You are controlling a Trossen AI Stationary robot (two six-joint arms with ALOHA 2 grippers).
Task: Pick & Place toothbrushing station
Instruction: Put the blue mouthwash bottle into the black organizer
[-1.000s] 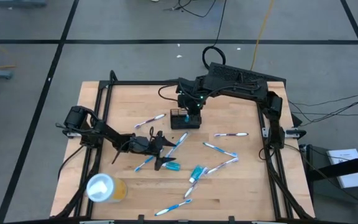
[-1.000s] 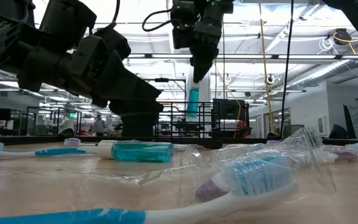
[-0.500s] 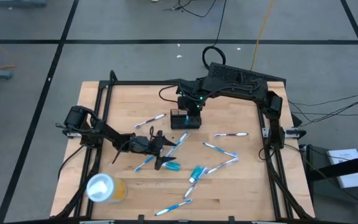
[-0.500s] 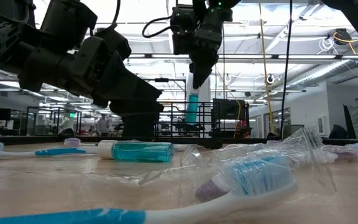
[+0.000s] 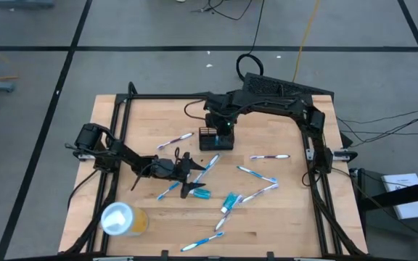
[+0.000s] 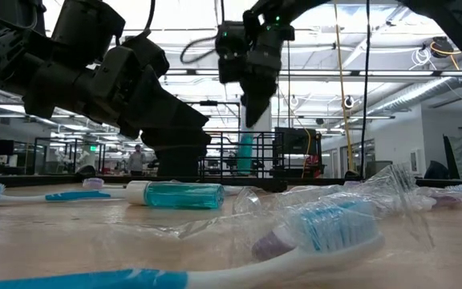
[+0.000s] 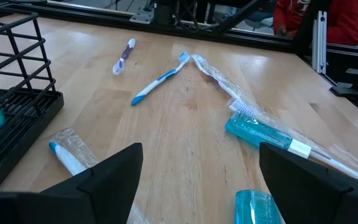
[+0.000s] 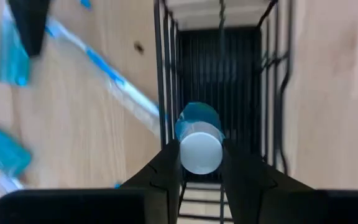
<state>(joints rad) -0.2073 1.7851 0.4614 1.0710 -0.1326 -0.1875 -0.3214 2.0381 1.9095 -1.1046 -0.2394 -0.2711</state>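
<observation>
On the wooden table, to the left of the small black wire-mesh holder, the left gripper rests low above the boards with its two dark fingers spread wide and nothing between them. Just beside this gripper lie a teal tube with a white cap and several blue-and-white toothbrushes, some of them in clear plastic wrap. Further to the left of the holder, near the table's front corner, stands a yellow cup with a white lid.

The holder itself stands upright on the table, near the middle of the far side. Directly above it hangs the right gripper, pointing straight down. Its fingers are closed on a teal tube with a white round end, which is upright and reaches down into one compartment of the holder; I cannot tell if the tube touches the bottom.

To the right of the holder, more toothbrushes lie scattered on the wood.
</observation>
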